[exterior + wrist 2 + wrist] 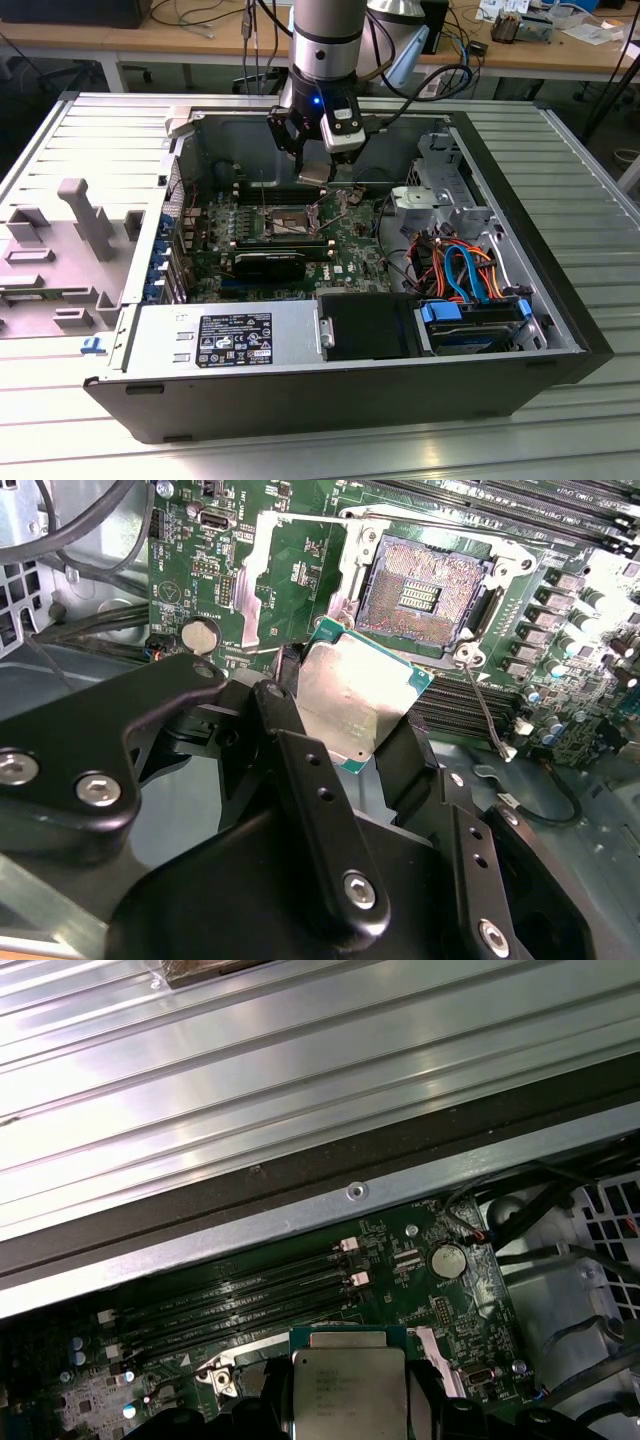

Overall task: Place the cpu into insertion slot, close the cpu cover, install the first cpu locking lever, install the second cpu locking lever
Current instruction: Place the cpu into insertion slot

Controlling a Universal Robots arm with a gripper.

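nearest the second wrist view's camera is the gripper (352,725), its black jaws clenched on the cpu (350,692), pinching two opposite edges with the silvery lid turned up. the chip hangs in the air over the motherboard (300,560), touching nothing but the jaws.

just beyond it sits the insertion slot (425,588), gold-brown contact field bare and apart from the chip. in the exterior view the slot lies at about seven o'clock from the gripper. beside the slot the cpu cover (258,580) is swung open and out of the way. a thin wire locking lever (487,712) stands loose near the slot's corner. farther off run the long black memory sticks (230,1295), then the computer case wall (300,1210).

the main risk, as i judge it, is alignment. the chip looks turned a little against the slot's square, so lowered like this a corner could ride on the dark rim or press askew on the fine contacts and bend them. the hold is only on thin edges, so a small knock could make the chip slip or tilt. the wide jaws also have little room, and they might catch the loose lever or the open cover on the way in
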